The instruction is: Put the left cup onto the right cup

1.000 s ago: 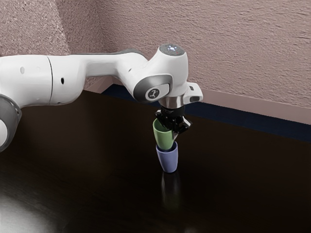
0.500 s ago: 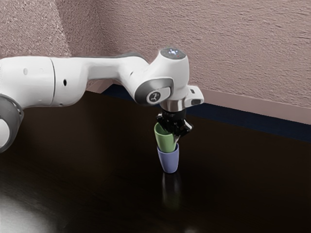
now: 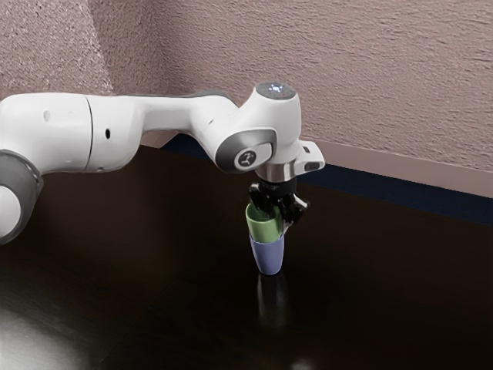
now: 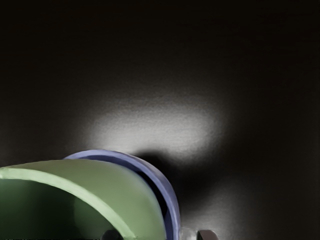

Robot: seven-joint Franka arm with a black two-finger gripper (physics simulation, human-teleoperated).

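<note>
The green cup (image 3: pixel 263 222) sits upright inside the blue cup (image 3: pixel 268 255), which stands on the dark table (image 3: pixel 154 293). My gripper (image 3: pixel 278 210) hangs straight above the stack, shut on the green cup's rim on the side toward the exterior view's right. In the wrist view the green cup (image 4: pixel 100 195) lies right under my hand, with the blue cup's rim (image 4: pixel 160 180) curving around it.
The dark glossy table runs wide on every side of the stack. A pink textured wall (image 3: pixel 385 69) with a dark blue baseboard (image 3: pixel 400 193) stands behind it. My white arm (image 3: pixel 139 135) reaches in from the exterior view's left.
My hand has moved slightly down and toward the exterior view's right. The green cup went from tilted and high to upright and deeper inside the blue cup.
</note>
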